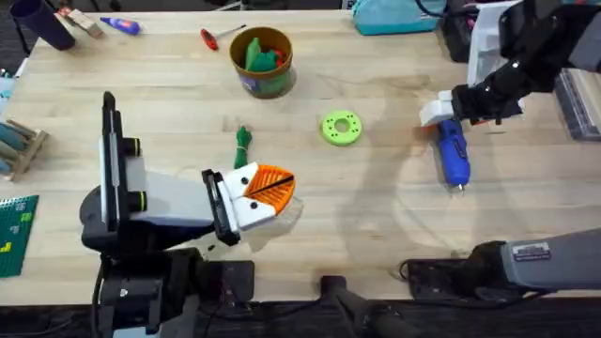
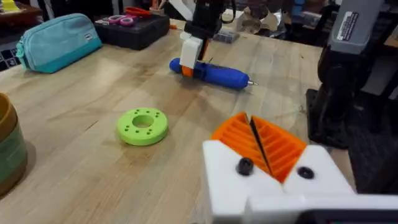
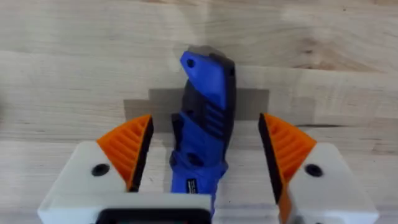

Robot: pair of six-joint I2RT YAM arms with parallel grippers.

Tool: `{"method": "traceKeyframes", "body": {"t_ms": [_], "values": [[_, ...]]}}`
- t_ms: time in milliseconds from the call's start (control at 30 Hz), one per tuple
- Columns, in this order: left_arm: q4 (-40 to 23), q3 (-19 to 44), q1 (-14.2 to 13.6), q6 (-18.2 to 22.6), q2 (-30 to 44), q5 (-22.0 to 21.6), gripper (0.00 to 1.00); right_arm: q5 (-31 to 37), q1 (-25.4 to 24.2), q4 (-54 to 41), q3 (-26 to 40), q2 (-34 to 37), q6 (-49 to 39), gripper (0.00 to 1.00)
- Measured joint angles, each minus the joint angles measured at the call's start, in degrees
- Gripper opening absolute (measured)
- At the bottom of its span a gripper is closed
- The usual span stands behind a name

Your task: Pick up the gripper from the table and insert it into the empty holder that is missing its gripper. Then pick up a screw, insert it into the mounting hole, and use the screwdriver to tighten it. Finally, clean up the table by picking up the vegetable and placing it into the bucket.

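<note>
The blue screwdriver [image 1: 454, 155] lies on the right side of the table, its bit toward the front edge. My right gripper [image 1: 441, 111] is open over its rear end; in the right wrist view the orange pads [image 3: 132, 149] stand on both sides of the screwdriver [image 3: 204, 118] with gaps. My left gripper [image 1: 269, 188] is shut on nothing, low over the table's middle, just in front of the dark green vegetable [image 1: 243, 145]. The bucket [image 1: 239, 70] stands at the back with green items inside. The loose gripper, holder and screw are out of view.
A lime-green ring [image 1: 341, 128] with holes lies between the two grippers. A red-handled tool [image 1: 211, 38] and a blue marker [image 1: 120, 25] lie at the back. A teal pouch [image 2: 59, 40] sits far back; a green board [image 1: 14, 235] is at the left edge.
</note>
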Motion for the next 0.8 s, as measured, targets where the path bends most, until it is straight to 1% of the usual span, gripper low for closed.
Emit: {"method": "traceKeyframes", "body": {"t_ms": [300,500,567,800], "values": [[0.0,0.0,0.0,0.0,0.0,0.0,0.007,0.0,0.0,0.2,-0.2,0.0,0.4,0.946],[0.0,0.0,0.0,0.0,0.0,0.0,0.007,0.0,0.0,4.6,-3.8,0.0,0.7,0.946],[0.0,0.0,0.0,0.0,0.0,0.0,0.007,0.0,0.0,4.8,-4.7,0.0,0.9,0.946],[0.0,0.0,0.0,0.0,0.0,0.0,0.007,0.0,0.0,4.9,-4.9,0.0,1.9,0.946]]}}
